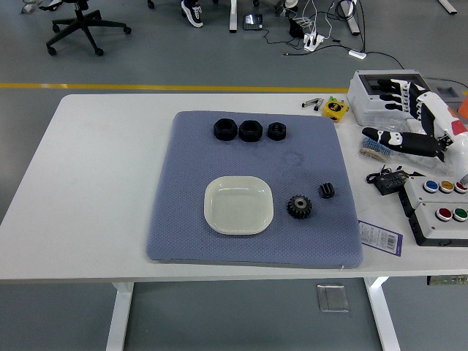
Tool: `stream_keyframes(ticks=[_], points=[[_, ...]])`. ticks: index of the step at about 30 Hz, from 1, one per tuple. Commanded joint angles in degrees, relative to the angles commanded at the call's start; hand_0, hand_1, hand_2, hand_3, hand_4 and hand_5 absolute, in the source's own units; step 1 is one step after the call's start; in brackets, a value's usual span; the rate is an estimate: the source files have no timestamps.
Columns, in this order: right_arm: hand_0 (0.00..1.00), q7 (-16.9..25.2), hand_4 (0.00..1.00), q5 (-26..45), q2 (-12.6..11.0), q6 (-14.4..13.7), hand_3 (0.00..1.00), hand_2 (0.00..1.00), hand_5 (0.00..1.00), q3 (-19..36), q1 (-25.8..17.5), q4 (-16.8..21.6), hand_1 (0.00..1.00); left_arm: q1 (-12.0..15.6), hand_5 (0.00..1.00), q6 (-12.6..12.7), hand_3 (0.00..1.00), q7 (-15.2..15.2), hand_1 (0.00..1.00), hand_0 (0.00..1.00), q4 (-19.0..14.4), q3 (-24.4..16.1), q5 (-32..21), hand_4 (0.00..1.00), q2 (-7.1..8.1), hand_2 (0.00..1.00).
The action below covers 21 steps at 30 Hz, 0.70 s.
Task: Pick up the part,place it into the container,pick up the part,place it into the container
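Hovering at the table's right edge, the right hand (409,121) holds nothing, fingers spread; the gear (299,206) lies just right of the dish (238,205).

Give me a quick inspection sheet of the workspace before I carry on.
Surface: white table with a blue-grey mat.
Job's things: empty white dish on the mat; gear and small black part to its right; three black nuts in a row at the mat's far edge.
Clutter: button boxes, yellow tape measure, brush.
Grippers: right hand open over the right edge; left not in view.
Cables: floor cables.
Surroundings: office chair.
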Motion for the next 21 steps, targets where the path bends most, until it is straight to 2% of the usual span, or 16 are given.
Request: stream_keyframes(ticks=[1, 7, 8, 10, 15, 19, 21], points=[[0.714, 0.03, 0.958, -0.24, -0.05, 0.02, 0.823, 0.784, 0.104, -0.26, 0.22, -0.18, 0.755, 0.0, 0.715, 0.0, 0.666, 0.0, 0.919, 0.895, 0.0, 0.0, 0.0, 0.625, 0.0, 0.95], [0.714, 1.55, 0.958, -13.02, -1.47, 2.65, 0.823, 0.784, 0.104, -11.36, 9.99, -7.55, 0.755, -0.28, 0.715, 0.03, 0.666, 0.33, 0.919, 0.895, 0.0, 0.12, 0.42, 0.625, -0.08, 0.95], [0.687, 1.8, 0.956, -15.15, -1.34, 3.16, 0.788, 0.767, 0.098, -12.96, 11.44, -8.59, 0.726, -0.3, 0.696, 0.06, 0.652, 0.35, 0.917, 0.893, 0.0, 0.13, 0.46, 0.599, -0.1, 0.945], [0.687, 2.34, 0.956, -19.23, -0.59, 4.54, 0.788, 0.767, 0.098, -16.51, 14.58, -11.24, 0.726, -0.32, 0.696, 0.11, 0.652, 0.37, 0.917, 0.893, 0.0, 0.16, 0.46, 0.599, -0.09, 0.945], [0.672, 3.13, 0.949, -20.24, 1.53, 6.8, 0.773, 0.749, 0.085, -23.76, 19.6, -17.23, 0.704, -0.47, 0.69, 0.17, 0.643, 0.42, 0.912, 0.891, 0.0, 0.46, 0.47, 0.583, -0.05, 0.942], [0.672, 3.27, 0.949, -21.36, 4.04, 5.73, 0.773, 0.749, 0.085, -28.23, 21.83, -21.58, 0.704, -0.62, 0.69, 0.21, 0.643, 0.28, 0.912, 0.891, 0.0, 0.93, 0.28, 0.583, 0.08, 0.942], [0.659, 3.56, 0.913, -21.89, 5.68, 5.76, 0.74, 0.728, 0.078, -30.19, 22.92, -23.99, 0.689, -0.7, 0.692, 0.29, 0.64, 0.21, 0.908, 0.889, 0.0, 1.03, 0.33, 0.579, 0.07, 0.937]])
